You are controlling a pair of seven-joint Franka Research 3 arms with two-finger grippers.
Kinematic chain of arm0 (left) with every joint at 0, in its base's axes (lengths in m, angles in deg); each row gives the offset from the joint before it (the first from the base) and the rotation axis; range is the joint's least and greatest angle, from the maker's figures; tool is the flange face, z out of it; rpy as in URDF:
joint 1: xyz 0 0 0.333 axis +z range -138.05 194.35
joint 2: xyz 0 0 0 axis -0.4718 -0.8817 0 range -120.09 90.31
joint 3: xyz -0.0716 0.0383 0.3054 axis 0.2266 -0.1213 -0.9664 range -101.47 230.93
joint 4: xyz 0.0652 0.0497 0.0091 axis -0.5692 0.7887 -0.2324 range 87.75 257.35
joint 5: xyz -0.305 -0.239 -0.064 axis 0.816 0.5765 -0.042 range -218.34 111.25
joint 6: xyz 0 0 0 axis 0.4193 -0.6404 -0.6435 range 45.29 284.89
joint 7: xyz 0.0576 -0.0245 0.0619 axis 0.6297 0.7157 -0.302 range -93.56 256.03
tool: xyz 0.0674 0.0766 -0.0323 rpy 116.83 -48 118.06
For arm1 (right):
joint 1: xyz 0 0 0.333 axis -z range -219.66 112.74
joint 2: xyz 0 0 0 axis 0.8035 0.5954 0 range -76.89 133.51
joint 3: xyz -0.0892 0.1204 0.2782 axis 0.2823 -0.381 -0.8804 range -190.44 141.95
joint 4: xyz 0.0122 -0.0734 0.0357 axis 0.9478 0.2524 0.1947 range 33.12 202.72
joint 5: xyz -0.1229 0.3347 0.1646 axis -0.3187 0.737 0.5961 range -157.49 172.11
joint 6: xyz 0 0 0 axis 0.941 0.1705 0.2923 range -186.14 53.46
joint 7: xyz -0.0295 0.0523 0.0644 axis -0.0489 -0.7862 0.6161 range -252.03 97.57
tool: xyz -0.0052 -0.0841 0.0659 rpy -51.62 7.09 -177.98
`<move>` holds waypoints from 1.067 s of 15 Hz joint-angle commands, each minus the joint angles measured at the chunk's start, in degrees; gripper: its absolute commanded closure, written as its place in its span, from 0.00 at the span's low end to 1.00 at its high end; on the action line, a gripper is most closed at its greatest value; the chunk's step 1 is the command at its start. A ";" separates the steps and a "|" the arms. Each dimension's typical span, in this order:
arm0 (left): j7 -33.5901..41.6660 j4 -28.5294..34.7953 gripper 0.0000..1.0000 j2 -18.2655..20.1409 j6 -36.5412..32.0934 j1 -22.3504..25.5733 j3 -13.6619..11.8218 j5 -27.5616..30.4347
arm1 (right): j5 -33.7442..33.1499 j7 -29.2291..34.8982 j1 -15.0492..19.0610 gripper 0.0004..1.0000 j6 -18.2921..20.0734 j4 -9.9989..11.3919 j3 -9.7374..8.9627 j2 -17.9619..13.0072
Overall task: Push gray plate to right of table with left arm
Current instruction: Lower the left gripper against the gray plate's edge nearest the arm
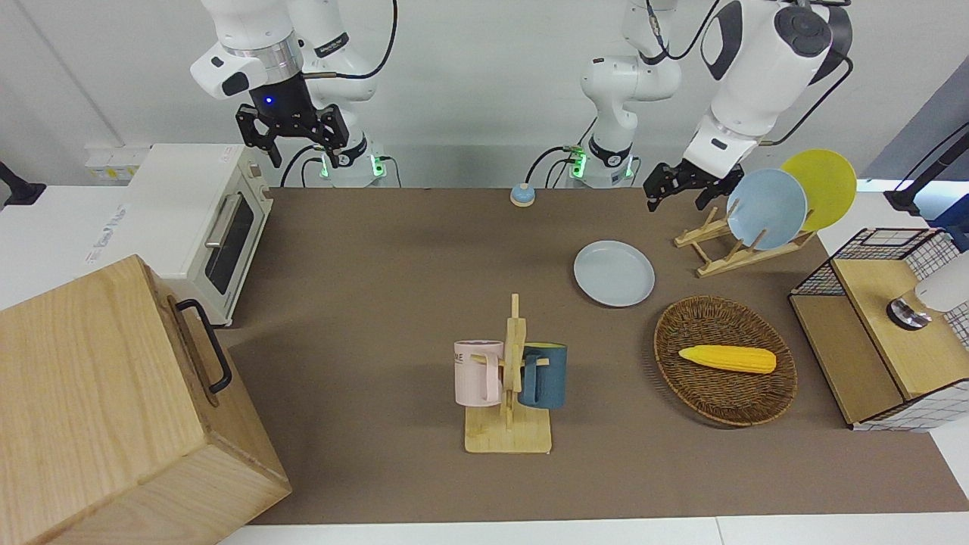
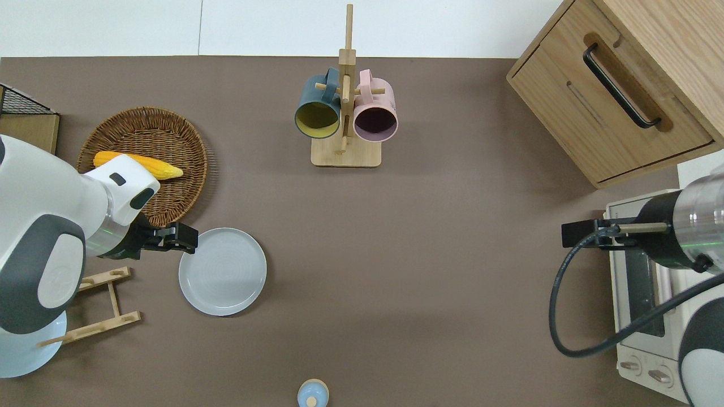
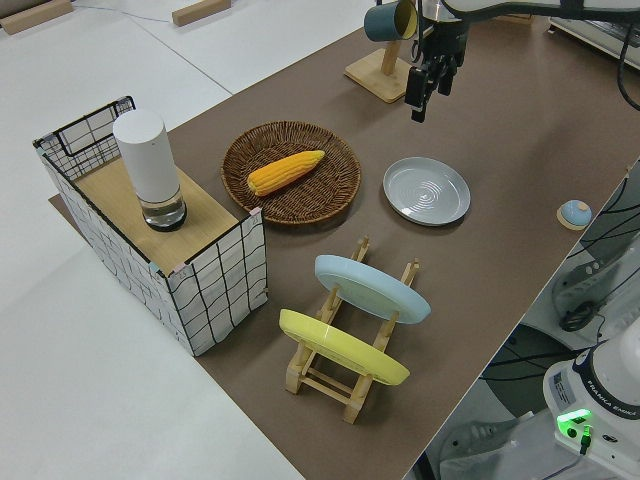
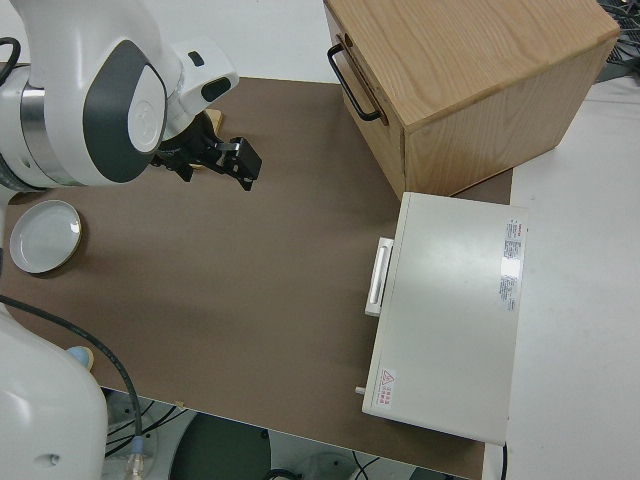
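The gray plate (image 1: 614, 273) (image 2: 222, 271) (image 3: 427, 190) lies flat on the brown table (image 1: 363, 303), near the wicker basket and the wooden plate rack. My left gripper (image 1: 679, 198) (image 2: 182, 238) (image 3: 424, 90) hangs open in the air. In the overhead view it is over the plate's rim, on the side toward the left arm's end of the table. It holds nothing and does not touch the plate. The right gripper (image 1: 301, 151) (image 2: 572, 234) is parked, open and holding nothing.
A wicker basket (image 2: 169, 186) with a corn cob (image 2: 164, 168) lies beside the plate, farther from the robots. A rack (image 1: 727, 253) holds a sky-blue and a yellow plate. Mug stand (image 1: 509, 393), wooden cabinet (image 1: 98, 409), toaster oven (image 1: 204, 219), wire shelf (image 1: 886, 325) and a small blue knob (image 1: 522, 195) also stand on the table.
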 commanded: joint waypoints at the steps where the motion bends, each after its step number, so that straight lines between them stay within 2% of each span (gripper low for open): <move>1: 0.66 10.46 0.01 4.82 8.35 0.65 -0.21 -1.44 | 1.23 0.59 1.40 0.00 -0.01 1.56 -0.83 -1.57; 7: 1.80 21.54 0.03 6.32 18.02 1.44 -0.91 -2.06 | 1.23 0.59 1.40 0.00 -0.01 1.56 -0.83 -1.57; 14: 1.63 31.83 0.03 4.21 32.52 2.76 -1.36 -2.59 | 1.23 0.59 1.40 0.00 -0.01 1.56 -0.83 -1.57; 16: 1.63 32.19 0.06 4.21 32.81 2.76 -1.44 -2.59 | 1.23 0.59 1.40 0.00 -0.01 1.56 -0.83 -1.57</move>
